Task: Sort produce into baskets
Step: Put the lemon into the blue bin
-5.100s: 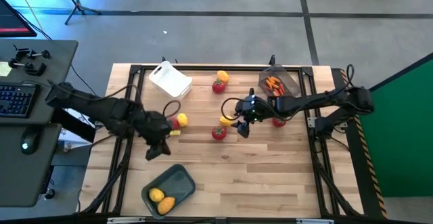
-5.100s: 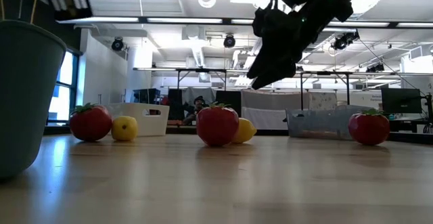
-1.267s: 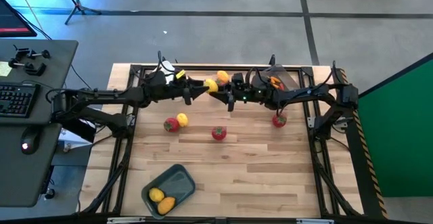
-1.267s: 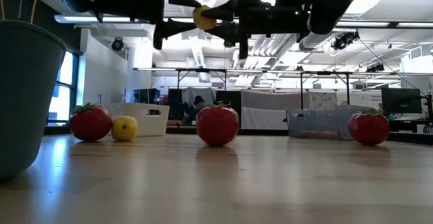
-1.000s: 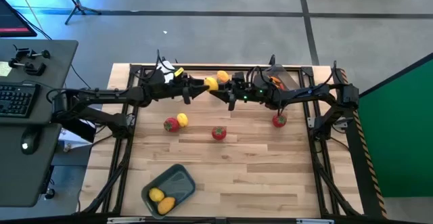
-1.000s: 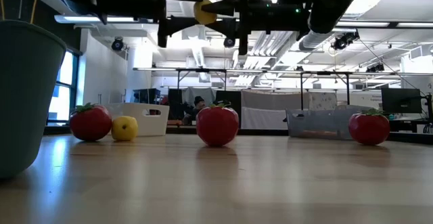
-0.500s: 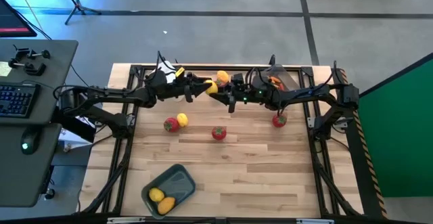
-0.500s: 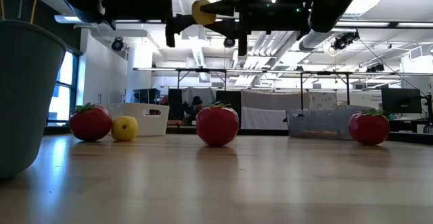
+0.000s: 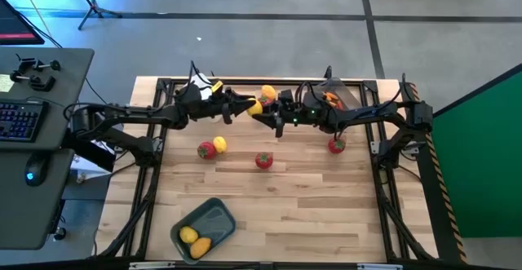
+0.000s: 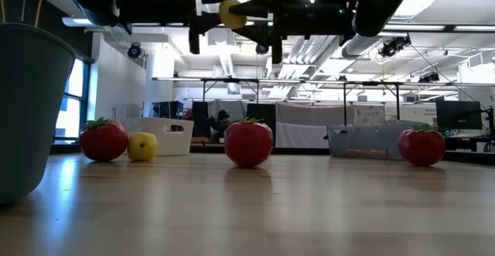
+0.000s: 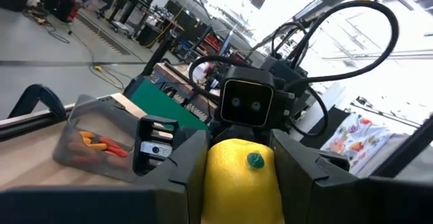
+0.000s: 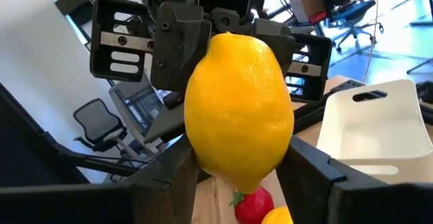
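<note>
- The lemon (image 9: 255, 105) is held in mid-air over the far middle of the table, between the two arms, which meet tip to tip.
- Over the last second the left gripper (image 9: 247, 104) has edged right, onto the lemon. Before, it stood just short of the fruit.
- The right gripper (image 9: 262, 111) has hardly moved. Its jaws are clamped on the lemon, as the right wrist view shows (image 12: 238, 109).
- In the left wrist view the lemon (image 11: 243, 180) sits flush between that arm's own fingers (image 11: 186, 166), so the left jaws look pressed on it too. How firm that grip is cannot be judged.
- This reads as a hand-over at the point where both arms hold the fruit. The right jaws would need to let go next.
- The grey-blue bin (image 9: 218, 218), near left, already holds two yellow fruits. It is probably where the lemon is bound, on the left arm's side.
- The clear bin (image 11: 71, 143), far right, holds thin orange pieces. The white bin (image 12: 369, 126) is far left.
- Four red fruits and two yellow ones are still loose on the table, so much sorting remains.
</note>
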